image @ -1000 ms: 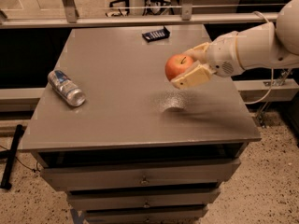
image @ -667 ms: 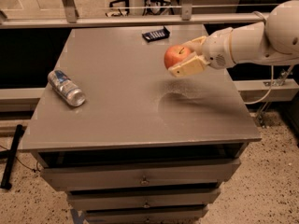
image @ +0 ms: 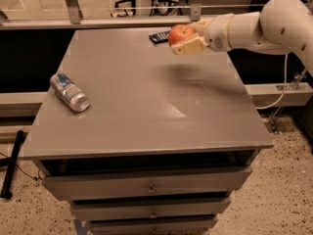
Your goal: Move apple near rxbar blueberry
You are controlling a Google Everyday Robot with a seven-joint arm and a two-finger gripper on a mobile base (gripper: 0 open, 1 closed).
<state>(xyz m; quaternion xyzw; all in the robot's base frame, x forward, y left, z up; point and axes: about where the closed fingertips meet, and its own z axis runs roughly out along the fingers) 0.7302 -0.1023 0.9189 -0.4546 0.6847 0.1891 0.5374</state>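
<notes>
Red-orange apple [image: 180, 34] sits clamped between the fingers of the gripper [image: 186, 36], in the air over the far right of the grey table [image: 146, 111], just right of the dark rxbar blueberry [image: 159, 36] lying there; a silver can [image: 69, 92] lies well apart at left

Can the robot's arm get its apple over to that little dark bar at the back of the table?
Probably yes. The gripper, shut on the round red-orange apple, hangs close beside the flat dark navy bar, and nothing stands between them.
</notes>
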